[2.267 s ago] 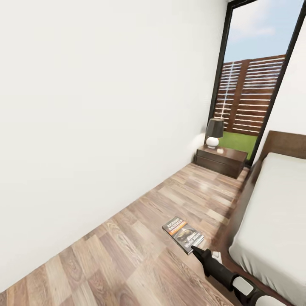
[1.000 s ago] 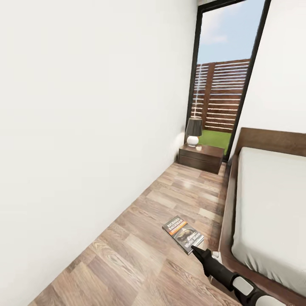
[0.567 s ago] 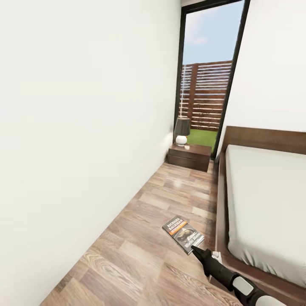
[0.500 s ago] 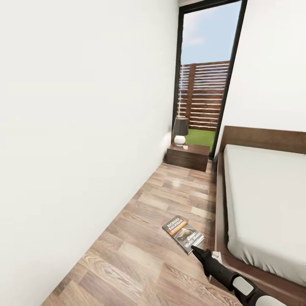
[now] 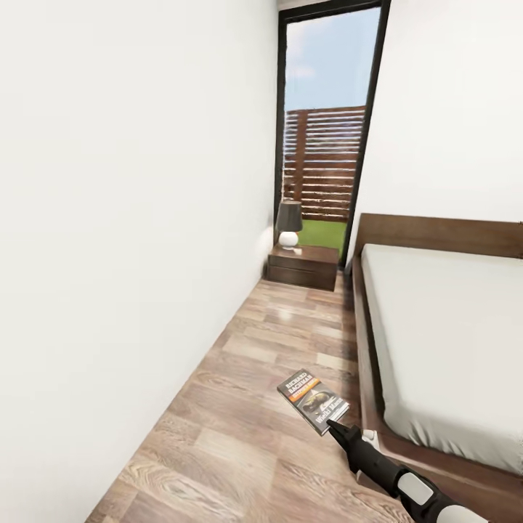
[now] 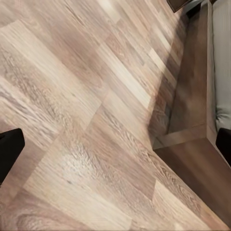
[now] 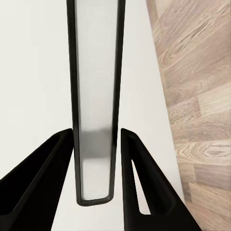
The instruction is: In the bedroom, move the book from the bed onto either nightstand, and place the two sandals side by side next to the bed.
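View swung right; book (image 5: 313, 401) held over plank floor (image 5: 247, 407).

The only lettering is on the book (image 5: 313, 401), held edge-on at the tip of the right arm's fingers (image 5: 333, 424). On the dark part above the orange band, at the end of the cover far from the fingers, white capitals in two lines seem to read "RICHARD BACHMAN". Nearer the fingers, below the cover picture, larger pale letters form a title too blurred to read with any certainty. No other text, number or sign can be read.
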Robot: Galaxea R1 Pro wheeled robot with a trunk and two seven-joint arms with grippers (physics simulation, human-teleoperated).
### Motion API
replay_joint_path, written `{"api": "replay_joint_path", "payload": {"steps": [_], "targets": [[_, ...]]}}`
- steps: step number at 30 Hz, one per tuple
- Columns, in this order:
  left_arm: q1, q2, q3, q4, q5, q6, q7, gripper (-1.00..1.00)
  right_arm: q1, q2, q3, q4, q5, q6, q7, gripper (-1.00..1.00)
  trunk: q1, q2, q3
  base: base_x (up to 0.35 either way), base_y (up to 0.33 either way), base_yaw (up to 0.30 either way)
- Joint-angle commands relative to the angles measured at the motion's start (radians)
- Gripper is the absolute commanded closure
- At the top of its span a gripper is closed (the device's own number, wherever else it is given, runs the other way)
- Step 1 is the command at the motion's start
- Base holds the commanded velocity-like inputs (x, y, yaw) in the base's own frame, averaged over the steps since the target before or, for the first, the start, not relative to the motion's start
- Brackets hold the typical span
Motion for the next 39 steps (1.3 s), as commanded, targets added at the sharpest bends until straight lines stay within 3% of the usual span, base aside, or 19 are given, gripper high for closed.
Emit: {"api": "replay_joint_path", "payload": {"steps": [1, 39], "targets": [[-0.001, 0.0, -0.004, 0.002, 0.006, -0.005, -0.003, -1.0, -0.001, 0.0, -0.008, 0.0, 0.002, 0.008, 0.001, 1.0, 0.0, 0.0, -0.001, 0.13, 0.182, -0.208], [-0.001, 0.0, -0.004, 0.002, 0.006, -0.006, -0.002, -1.0, -0.001, 0.0, -0.008, 0.0, 0.002, 0.008, 0.001, 1.0, 0.0, 0.0, -0.001, 0.147, 0.143, -0.189]]}}
